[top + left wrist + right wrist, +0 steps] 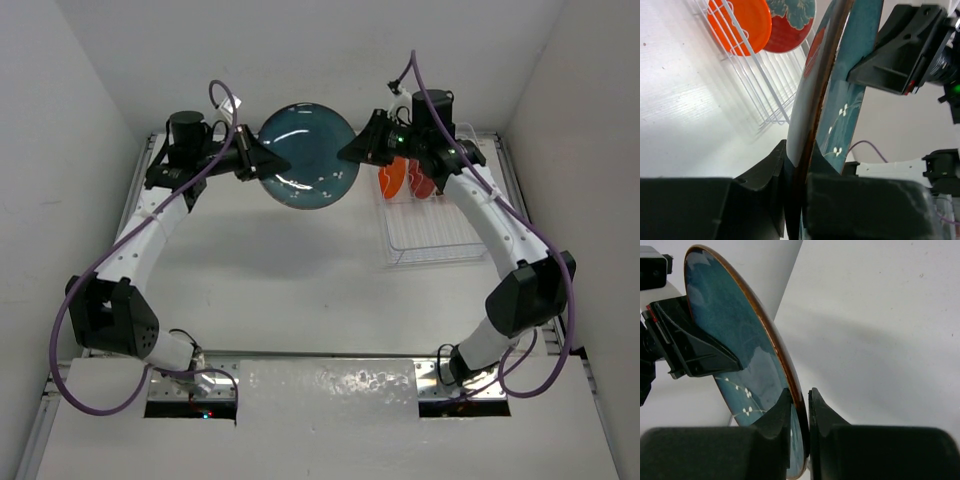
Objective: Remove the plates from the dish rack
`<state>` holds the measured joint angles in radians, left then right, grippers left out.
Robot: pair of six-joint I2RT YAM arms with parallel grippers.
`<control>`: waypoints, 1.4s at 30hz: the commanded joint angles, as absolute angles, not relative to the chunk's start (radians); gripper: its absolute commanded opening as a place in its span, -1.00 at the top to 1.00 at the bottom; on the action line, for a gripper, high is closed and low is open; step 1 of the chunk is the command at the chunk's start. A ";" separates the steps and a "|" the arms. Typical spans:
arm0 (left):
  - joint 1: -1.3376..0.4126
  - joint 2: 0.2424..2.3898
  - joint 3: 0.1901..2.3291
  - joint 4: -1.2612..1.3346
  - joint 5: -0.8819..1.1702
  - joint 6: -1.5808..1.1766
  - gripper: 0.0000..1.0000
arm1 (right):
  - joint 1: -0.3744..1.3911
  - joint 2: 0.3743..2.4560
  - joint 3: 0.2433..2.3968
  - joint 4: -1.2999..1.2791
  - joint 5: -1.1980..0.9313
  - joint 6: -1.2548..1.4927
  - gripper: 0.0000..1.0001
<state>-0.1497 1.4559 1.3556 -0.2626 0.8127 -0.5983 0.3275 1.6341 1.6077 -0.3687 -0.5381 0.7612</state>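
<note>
L hand [262, 165] & R hand [348, 152] both pinch teal plate [305, 155] by opposite rims, mid-air left of dish rack [430, 240]. Risk: shallow edge grips, so if one lets go early, plate likely drops onto desk [280, 275].

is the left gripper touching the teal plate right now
Touching. The left wrist view shows the left gripper clamped onto the teal plate at its rim.

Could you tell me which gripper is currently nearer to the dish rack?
Right. The right gripper holds the teal plate by the rim facing the dish rack, just left of it. The left gripper holds the opposite rim, beyond the plate from the rack.
</note>
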 commanded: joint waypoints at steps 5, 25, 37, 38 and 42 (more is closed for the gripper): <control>-0.025 1.419 1.206 0.059 0.670 -0.738 1.00 | 0.327 1.651 1.574 -0.240 -0.506 0.785 0.04; 0.129 2.127 1.515 0.059 0.506 -0.741 1.00 | 0.212 1.822 2.008 -0.905 0.345 0.296 -0.97; 0.126 2.188 1.589 -0.408 0.299 -0.689 -1.00 | 0.190 2.141 2.203 -0.865 0.650 0.046 -0.69; 0.127 2.183 1.597 -0.479 0.261 -0.683 -1.00 | 0.192 2.154 2.206 -0.864 0.661 0.029 -0.67; 0.127 2.152 1.618 -0.739 0.056 -0.663 -1.00 | 0.189 2.184 2.184 -0.833 0.718 0.006 -0.62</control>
<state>0.1261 2.1845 1.6131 -0.4076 0.2794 -0.7124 0.1921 2.2158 2.1483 -0.8719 0.6239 0.0570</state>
